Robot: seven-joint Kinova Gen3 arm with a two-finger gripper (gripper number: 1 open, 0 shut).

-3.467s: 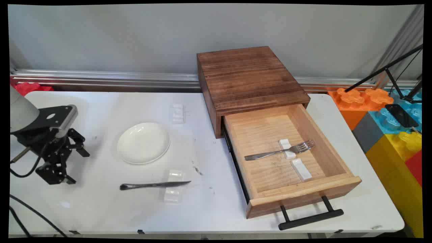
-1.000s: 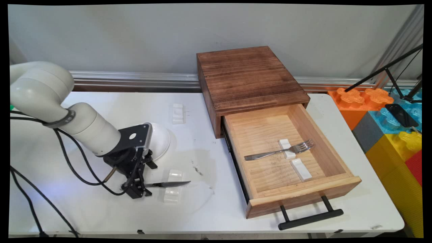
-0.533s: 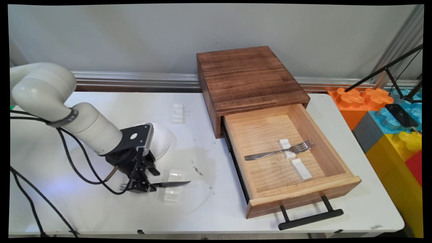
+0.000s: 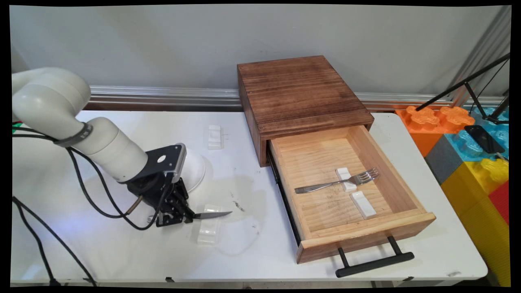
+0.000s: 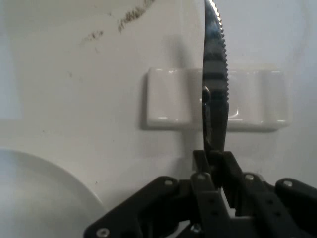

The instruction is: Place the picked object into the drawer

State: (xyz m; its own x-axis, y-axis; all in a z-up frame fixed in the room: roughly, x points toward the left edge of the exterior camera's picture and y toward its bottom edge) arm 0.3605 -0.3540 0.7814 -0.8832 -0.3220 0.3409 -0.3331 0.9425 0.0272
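my hand [image 4: 176,215] is clenched on the handle of the knife [image 4: 212,214], holding it level just above the white rest [image 4: 208,232] near the table's [image 4: 244,248] front edge, left of the middle. the serrated blade points toward the open drawer [image 4: 407,226] at the right. the white plate [image 4: 196,169] sits just behind my hand, partly hidden by my wrist. a second white rest [image 4: 214,136] lies toward the back edge. in the drawer a fork [image 4: 338,182] lies across a small rest [image 4: 346,179], another rest [image 4: 363,204] beside it.
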